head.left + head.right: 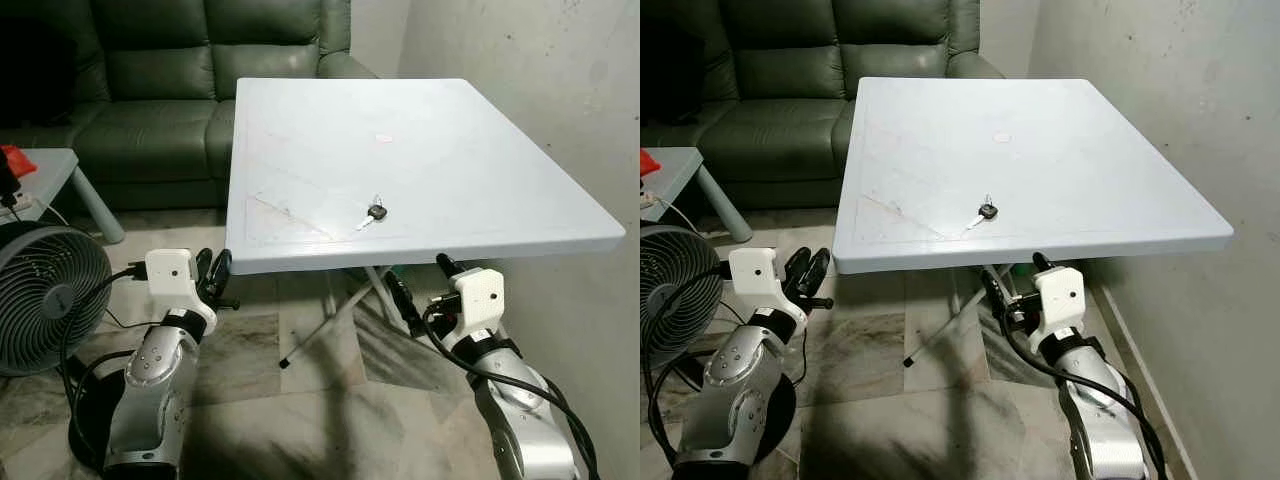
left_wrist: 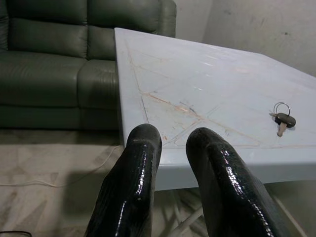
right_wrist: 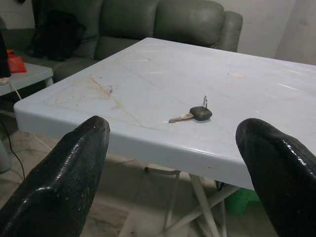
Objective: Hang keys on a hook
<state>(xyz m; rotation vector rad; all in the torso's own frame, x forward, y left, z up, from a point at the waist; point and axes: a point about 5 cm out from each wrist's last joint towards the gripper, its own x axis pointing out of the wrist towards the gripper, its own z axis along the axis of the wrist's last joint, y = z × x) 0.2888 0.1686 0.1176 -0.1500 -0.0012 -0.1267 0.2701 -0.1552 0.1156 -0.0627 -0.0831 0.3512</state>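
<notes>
Keys [image 1: 375,214]: one black-headed key on a small split ring, lying flat on white folding table [image 1: 480,150], near the front edge, blade pointing toward that edge. Ahead of and below right gripper [image 3: 173,163], roughly centred between its two fingers; ahead and well off to the right of left gripper [image 2: 170,168].

Right gripper: just in front of table edge, higher than the top, fingers spread wide, nothing held. Best placed for the pick.

Left gripper: just in front of table's front-left corner, higher than the top, fingers parted only narrowly, nothing held.

Hook: none to be made out.

Step in hand, judged: reach and pick up. Right gripper is already clear of the table lip; move it forward over the top. Come down steeply, fingers either side of the black head or the upstanding ring; thin blade lies flat and likely slips. Close gently, lift straight.

Surroundings: green sofa [image 1: 170,90] behind table, floor fan [image 1: 45,295] beside left arm, bare wall [image 1: 560,70] beyond right arm.
</notes>
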